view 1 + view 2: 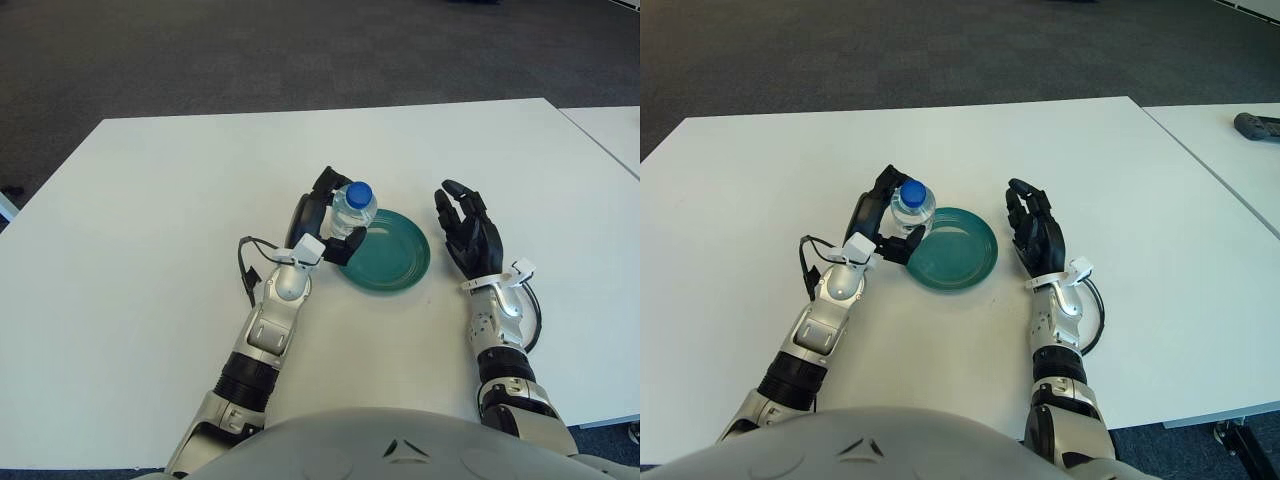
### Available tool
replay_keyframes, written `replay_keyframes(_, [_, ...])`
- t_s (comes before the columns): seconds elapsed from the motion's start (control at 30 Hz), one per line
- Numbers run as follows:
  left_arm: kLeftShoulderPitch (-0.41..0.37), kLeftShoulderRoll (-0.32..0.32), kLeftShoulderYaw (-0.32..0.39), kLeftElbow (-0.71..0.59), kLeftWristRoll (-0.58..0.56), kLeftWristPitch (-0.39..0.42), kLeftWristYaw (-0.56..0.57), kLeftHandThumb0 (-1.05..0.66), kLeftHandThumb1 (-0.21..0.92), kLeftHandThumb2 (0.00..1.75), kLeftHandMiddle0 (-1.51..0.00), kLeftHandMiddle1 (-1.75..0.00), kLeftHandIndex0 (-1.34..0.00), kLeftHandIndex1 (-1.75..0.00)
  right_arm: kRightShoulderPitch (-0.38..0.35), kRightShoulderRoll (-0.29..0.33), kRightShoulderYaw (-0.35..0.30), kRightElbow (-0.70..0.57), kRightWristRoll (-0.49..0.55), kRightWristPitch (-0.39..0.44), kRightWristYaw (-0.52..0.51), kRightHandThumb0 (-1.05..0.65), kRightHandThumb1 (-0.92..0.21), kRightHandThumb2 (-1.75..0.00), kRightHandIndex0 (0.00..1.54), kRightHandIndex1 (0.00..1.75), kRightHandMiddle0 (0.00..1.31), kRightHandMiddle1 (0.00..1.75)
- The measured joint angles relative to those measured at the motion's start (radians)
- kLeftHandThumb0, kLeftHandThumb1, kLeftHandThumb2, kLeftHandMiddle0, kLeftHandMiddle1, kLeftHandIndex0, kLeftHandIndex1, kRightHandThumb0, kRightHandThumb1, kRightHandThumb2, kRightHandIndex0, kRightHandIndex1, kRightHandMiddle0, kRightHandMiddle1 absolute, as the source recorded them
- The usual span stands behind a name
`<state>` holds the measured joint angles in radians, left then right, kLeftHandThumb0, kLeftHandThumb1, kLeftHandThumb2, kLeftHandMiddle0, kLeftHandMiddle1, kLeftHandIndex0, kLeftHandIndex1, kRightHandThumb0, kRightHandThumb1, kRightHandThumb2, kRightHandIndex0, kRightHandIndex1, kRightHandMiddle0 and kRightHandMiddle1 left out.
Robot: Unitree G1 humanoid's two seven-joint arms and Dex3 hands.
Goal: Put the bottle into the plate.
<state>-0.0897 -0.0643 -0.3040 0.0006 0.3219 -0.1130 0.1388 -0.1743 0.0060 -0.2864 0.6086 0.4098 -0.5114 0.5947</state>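
Left hand [330, 225] fingers gripping bottle [353, 208] over plate [395, 262] left rim, right hand [468, 236] spread

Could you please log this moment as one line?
left hand: holds bottle at plate left rim | right hand: open, right of plate | bottle: not yet released

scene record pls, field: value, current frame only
surface: white table
bottle: clear bottle, blue cap, upright
plate: teal plate, nothing lying in it
left hand: left hand grasps the bottle at the plate's left rim
right hand: right hand, idle, fingers spread, shows right of the plate
task state: bottle not yet set in the plate
other: dark object on the neighbouring table at far right
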Motion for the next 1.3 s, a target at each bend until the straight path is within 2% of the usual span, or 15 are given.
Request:
replay_keyframes(0.27, [-0.015,-0.016,-0.015,0.036,-0.006,-0.002,-0.020,-0.47,0.30,1.33,-1.21,-1.75,-0.62,-1.75,0.003,0.027,0.013,-0.014,-0.006,-0.013,-0.009,-0.75,-0.92,-0.54,0.36,0.00,0.00,0.98])
replay_keyframes(0.7, [-0.028,-0.029,-0.013,0.145,-0.081,-0.020,-0.074,-0.47,0.29,1.34,-1.19,-1.75,-0.62,-1.75,0.012,0.048,0.038,-0.033,-0.026,-0.026,-0.033,-0.75,-0.92,-0.54,0.37,0.00,0.00,0.98])
replay_keyframes(0.97, [-0.059,-0.034,-0.008,0.188,-0.120,0.017,-0.140,-0.47,0.29,1.34,-1.19,-1.75,-0.62,-1.75,0.017,0.059,0.050,-0.042,-0.037,-0.028,-0.045,-0.75,-0.92,-0.54,0.37,0.00,0.00,0.98])
replay_keyframes(1.3, [-0.094,-0.034,0.001,0.227,-0.133,0.029,-0.162,-0.48,0.29,1.34,-1.18,-1.75,-0.63,-1.75,0.025,0.068,0.057,-0.053,-0.040,-0.030,-0.055,-0.75,-0.92,-0.54,0.37,0.00,0.00,0.98])
